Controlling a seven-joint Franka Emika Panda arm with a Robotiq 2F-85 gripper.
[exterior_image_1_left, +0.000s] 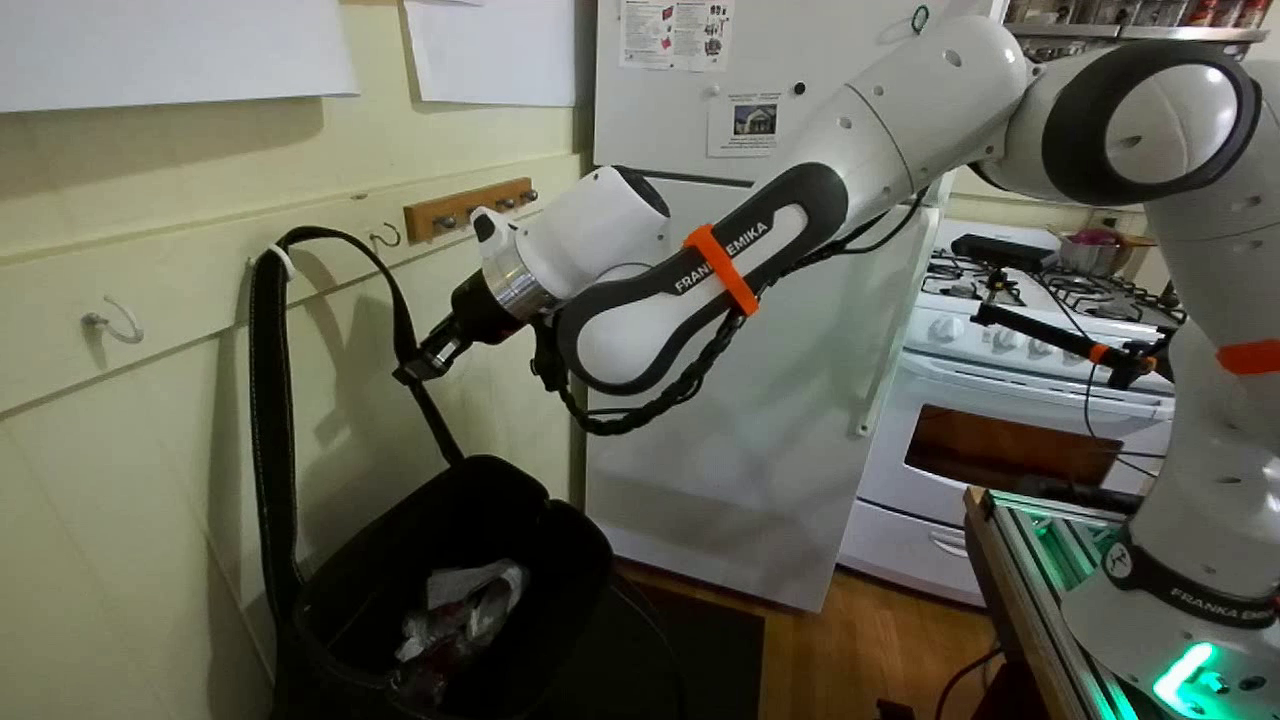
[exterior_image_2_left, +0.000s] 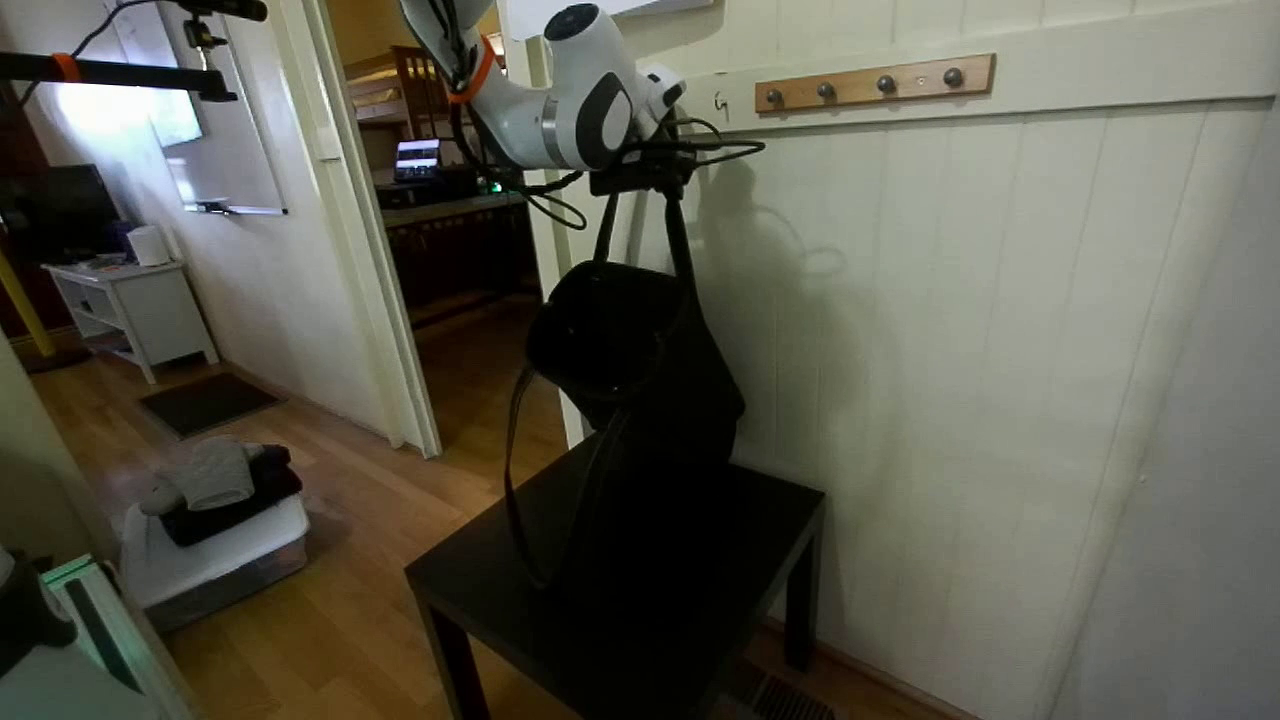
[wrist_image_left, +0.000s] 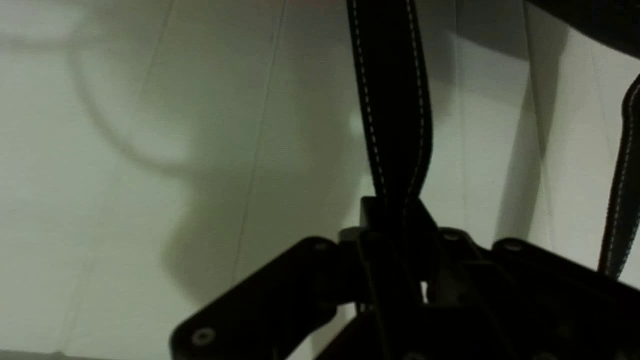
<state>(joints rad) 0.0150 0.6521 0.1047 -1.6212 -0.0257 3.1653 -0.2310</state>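
In an exterior view, the fingers (exterior_image_1_left: 440, 352) pinch one side of a strap (exterior_image_1_left: 272, 400), whose loop seems already caught on a white hook (exterior_image_1_left: 286, 262); letting go is not yet done. In an exterior view, the black bag (exterior_image_2_left: 695, 390) leans at the table (exterior_image_2_left: 480, 570), long axis roughly upright, mouth tilted upward. In the wrist view, the strap runs lengthwise out from the fingers.

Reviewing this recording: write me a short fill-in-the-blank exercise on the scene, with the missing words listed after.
The gripper is closed on a ____ of the black bag.
The table beneath the bag is ____ in color.
The wooden rack bears ____ dark knobs.

Missing words: strap; black; four.
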